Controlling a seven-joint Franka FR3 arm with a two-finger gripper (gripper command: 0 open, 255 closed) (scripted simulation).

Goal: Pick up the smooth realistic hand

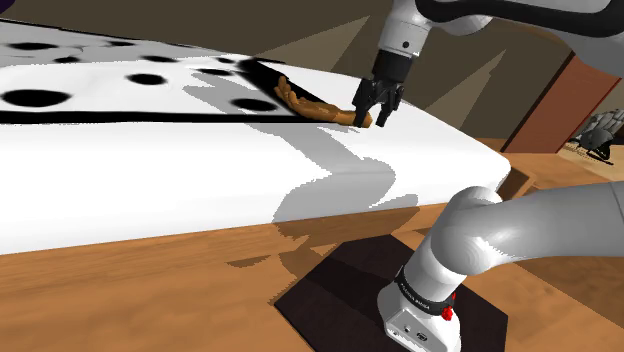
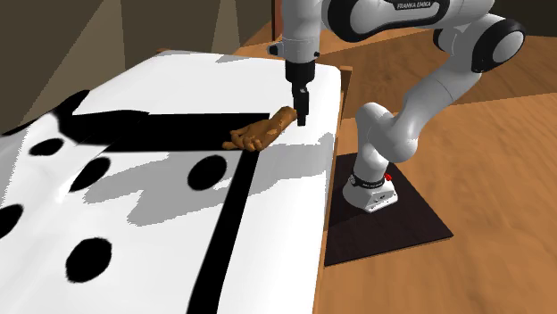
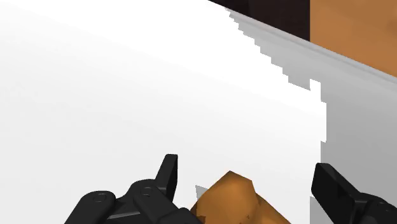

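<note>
Lying flat on the white worktop with black spots and stripes (image 1: 150,190): an orange-brown smooth moulded hand (image 1: 318,107), close to the far edge and just beside a black stripe. In the shoulder view, set at about 12 o'clock from the picture's middle, with digits pointing to 10 o'clock and the wrist stub to 4 o'clock. In the second exterior view, the same hand (image 2: 259,134), with digits to 8 o'clock and wrist to 2 o'clock.

Poised straight over that wrist stub, pointing down: the all-black two-finger gripper (image 1: 372,118). Fingers (image 3: 167,179) released and spread wide, clasping nothing. In the wrist view, straddling the brown wrist stub (image 3: 232,202) with a clear gap on either side. Contact between tips and worktop: cannot tell.

Judged to be the approach step, just short of closing; lift not yet begun.

Handling, as a guess only: probably light and rigid, like a hard cast, so no sag when raised by one end. Smooth, rounded skin, so likely slippery between hard pads, and a tapering wrist may squirt out under the squeeze. Best taken across the wrist or the heel of the palm, thickest and most even there. Better not taken by the thin curled digits, prone to pivot or snap. Worth going low enough to bracket the full thickness, closing squarely, then raising slowly. Worth watching for the long palm end swinging down about the grip.
</note>
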